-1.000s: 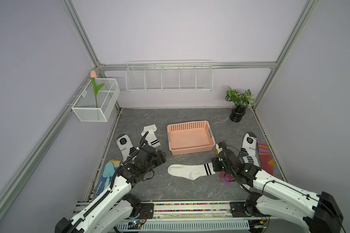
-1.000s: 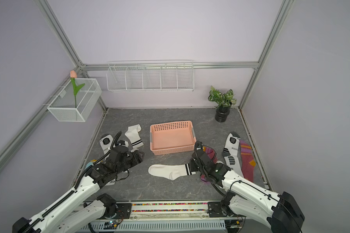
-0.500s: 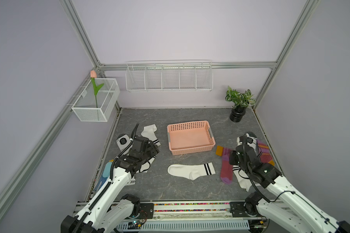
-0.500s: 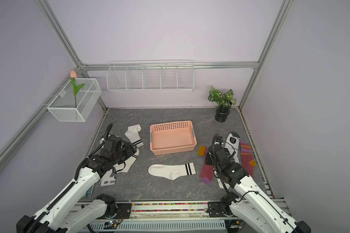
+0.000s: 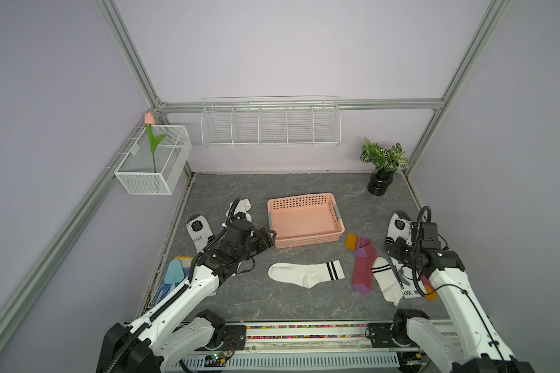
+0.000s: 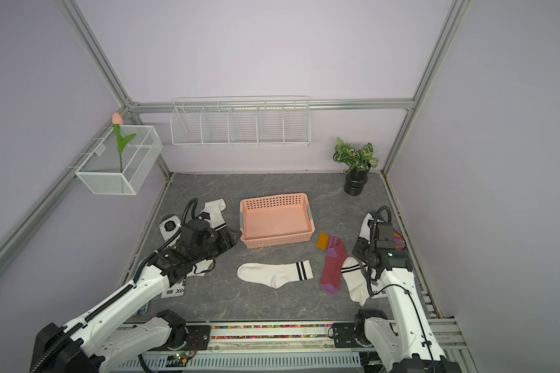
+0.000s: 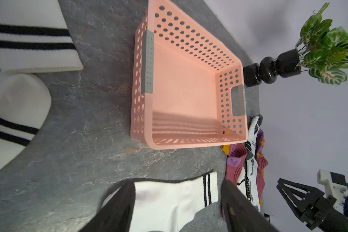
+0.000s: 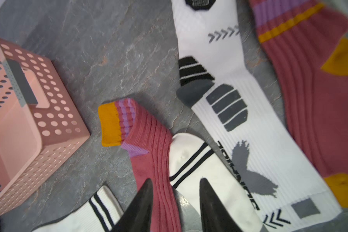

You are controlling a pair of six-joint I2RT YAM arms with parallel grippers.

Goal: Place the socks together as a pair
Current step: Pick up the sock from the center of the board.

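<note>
A white sock with two black cuff stripes point(image 5: 304, 274) lies flat in the middle of the table. To its right a maroon sock point(image 5: 362, 268) lies beside another white striped sock point(image 5: 385, 282), then a white sports sock point(image 5: 398, 226) and a second maroon sock point(image 8: 313, 100). My right gripper point(image 5: 397, 250) hovers open over the maroon and striped socks point(image 8: 175, 180), holding nothing. At the left lie a sports sock point(image 5: 198, 231) and a striped sock point(image 5: 241, 206). My left gripper point(image 5: 267, 237) is open and empty by the basket's near left corner, with the middle sock point(image 7: 169, 200) seen beyond its fingers.
A pink perforated basket point(image 5: 304, 240) stands empty behind the middle sock. A blue dotted glove point(image 5: 162, 290) and light blue trowel point(image 5: 175, 273) lie at the left edge under my left arm. A potted plant point(image 5: 382, 161) stands at the back right.
My right gripper has opened, left the maroon sock on the table and pulled back to the right. My left gripper has swung from the left socks toward the basket.
</note>
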